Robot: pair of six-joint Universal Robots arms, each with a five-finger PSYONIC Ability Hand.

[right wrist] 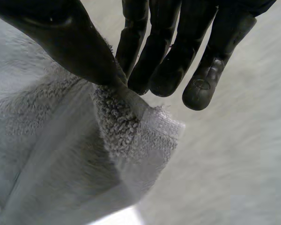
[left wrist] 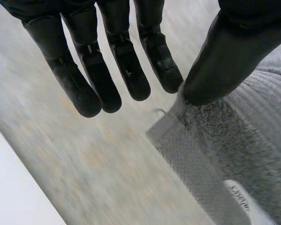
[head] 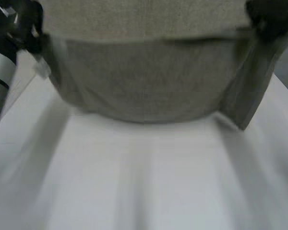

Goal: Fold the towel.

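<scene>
Plainly, the towel (head: 144, 81) hangs across the upper half of the head view, stretched between two held corners and sagging in the middle toward the white table (head: 144, 187). The left hand (head: 17, 21) has the corner at the upper left and the right hand (head: 269, 19) the corner at the upper right.

In the right wrist view the thumb (right wrist: 79, 51) and nearly straight fingers (right wrist: 145, 70) nip the edge a little in from a corner. In the left wrist view the thumb (left wrist: 225, 61) appears to pin the hem against the nearest of the outstretched fingers (left wrist: 161, 65), a shallow hold.

To fold well, both corners should travel level and at one pace. Let the hanging edge settle on the table first, then lay the held edge over it and let go only once the hems line up. With such thin pinches, a sudden tug could pull a corner free.

A small white tag (left wrist: 243, 199) is sewn on the hem below the left thumb; its dark writing is too small to read.
</scene>
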